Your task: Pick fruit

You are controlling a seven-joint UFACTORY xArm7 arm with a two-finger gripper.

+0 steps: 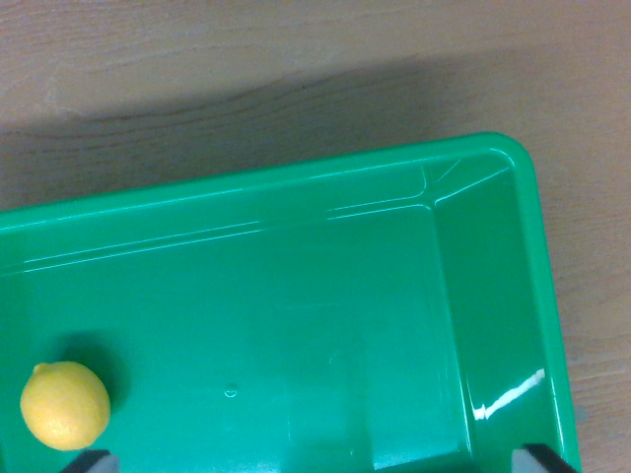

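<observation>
A plain test bench: a green plastic tray (493,168) on a wooden tabletop (197,59).

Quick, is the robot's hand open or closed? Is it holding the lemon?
Gripper: open, holding nothing; only its finger tips show at the bottom edge. The lemon lies free in the green tray.

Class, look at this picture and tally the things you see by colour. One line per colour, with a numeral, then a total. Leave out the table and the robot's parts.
Yellow: 1, the lemon
Green: 1, the tray
Total: 2
</observation>
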